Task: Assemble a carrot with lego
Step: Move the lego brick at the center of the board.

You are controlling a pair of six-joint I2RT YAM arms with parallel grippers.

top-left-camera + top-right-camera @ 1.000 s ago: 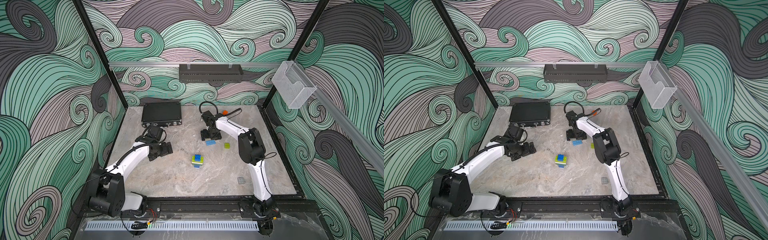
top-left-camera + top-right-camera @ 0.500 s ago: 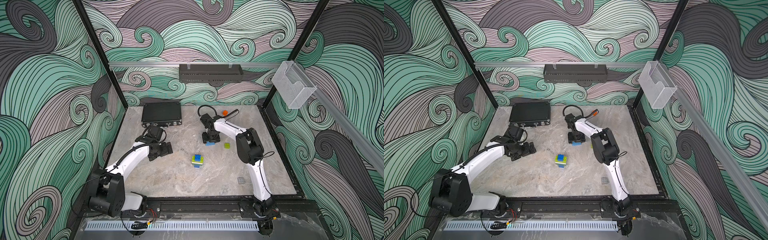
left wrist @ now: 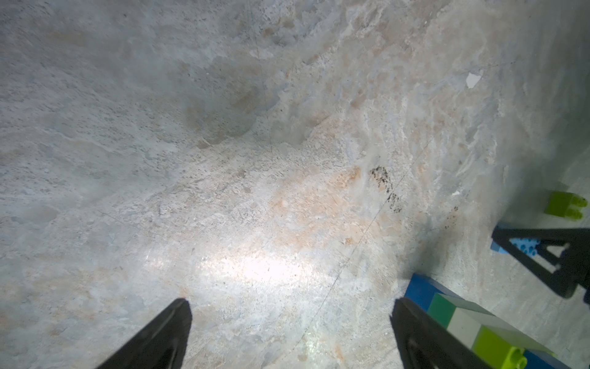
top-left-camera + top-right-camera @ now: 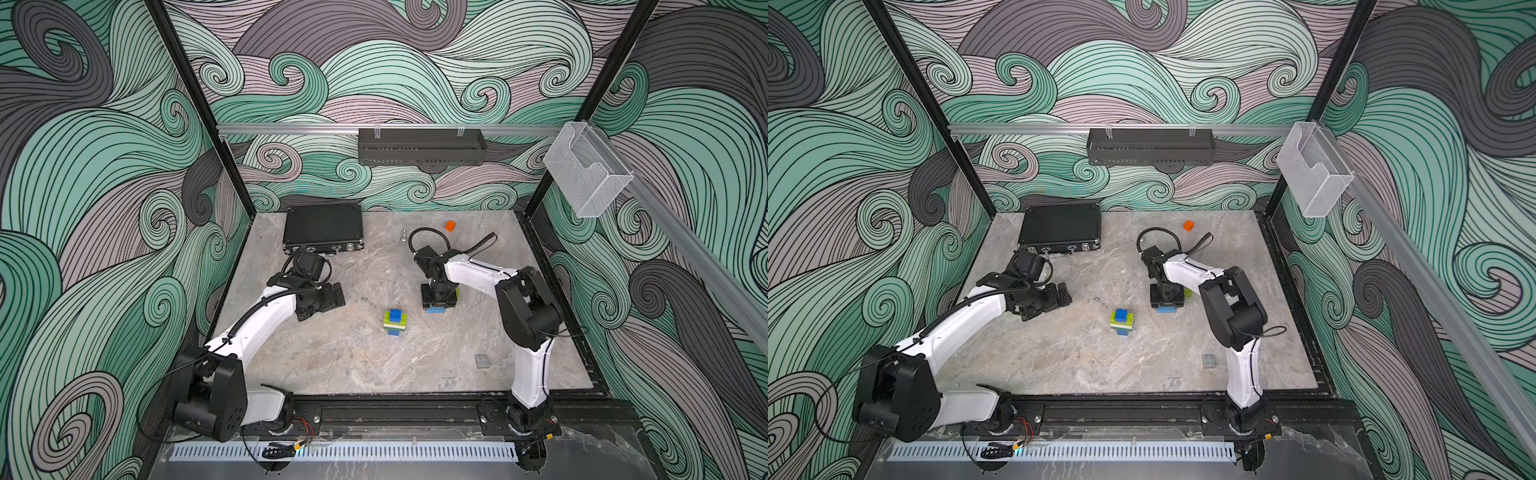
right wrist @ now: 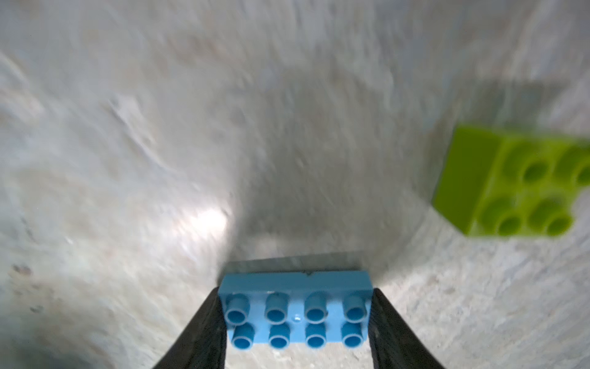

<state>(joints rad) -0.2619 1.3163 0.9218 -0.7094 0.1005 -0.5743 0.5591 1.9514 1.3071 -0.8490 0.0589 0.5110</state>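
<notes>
A short stack of lego (image 4: 395, 322) (image 4: 1122, 321) stands mid-table, with dark blue on top and lime, white and blue below. In the left wrist view the stack (image 3: 463, 322) shows blue, green, white and lime bands. My right gripper (image 4: 436, 297) (image 4: 1166, 296) (image 5: 295, 297) is shut on a light blue oblong brick (image 5: 295, 306) (image 4: 434, 309), with a finger against each short end. A lime square brick (image 5: 510, 182) (image 4: 456, 293) lies just beside it. My left gripper (image 4: 338, 293) (image 3: 289, 303) hangs open over bare table, left of the stack.
A black case (image 4: 323, 227) lies at the back left. An orange cube (image 4: 450, 225) sits at the back. A small silver piece (image 4: 403, 236) lies near it. A grey brick (image 4: 482, 360) rests flat at the front right, beside the right arm's base.
My right gripper came down over the light blue brick, closed on it and shifted toward the front with it. The left arm has not moved.
</notes>
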